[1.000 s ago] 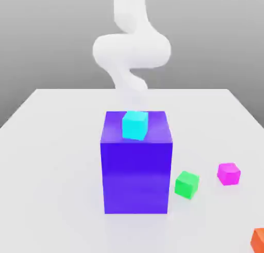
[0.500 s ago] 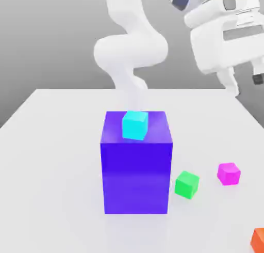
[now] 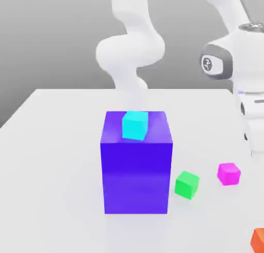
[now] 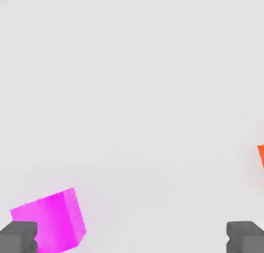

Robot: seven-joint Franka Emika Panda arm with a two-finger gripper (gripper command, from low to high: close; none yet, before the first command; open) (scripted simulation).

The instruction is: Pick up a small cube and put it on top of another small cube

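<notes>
White table (image 3: 56, 143) spans the exterior view; its far edge runs across mid-frame, its side edges slant out toward the lower corners. Large blue-purple block (image 3: 136, 167) stands centre frame, with a cyan cube (image 3: 135, 125) on its top face near the front edge. Green cube (image 3: 186, 184) sits just beside the block's lower right corner, not touching it as far as I can tell. Small magenta-pink cube (image 3: 228, 173) lies right of the green one, apart from it, with bare table all around it. Orange cube (image 3: 259, 239) is cut off by the lower right corner of the frame, well apart from the pink one. Wide free tabletop at left and in front of the block.

Arm's hand hangs at the right edge of the exterior view, above and right of the pink cube.

Hand view: gripper (image 4: 132, 237) spread wide, holding nothing; dark fingertips (image 4: 18, 236) in the two lower corners. Pink cube (image 4: 50, 220) lower left, just by one fingertip, resting on the table, faces plain and uniformly bright. Orange sliver (image 4: 261, 155) at the right edge.
</notes>
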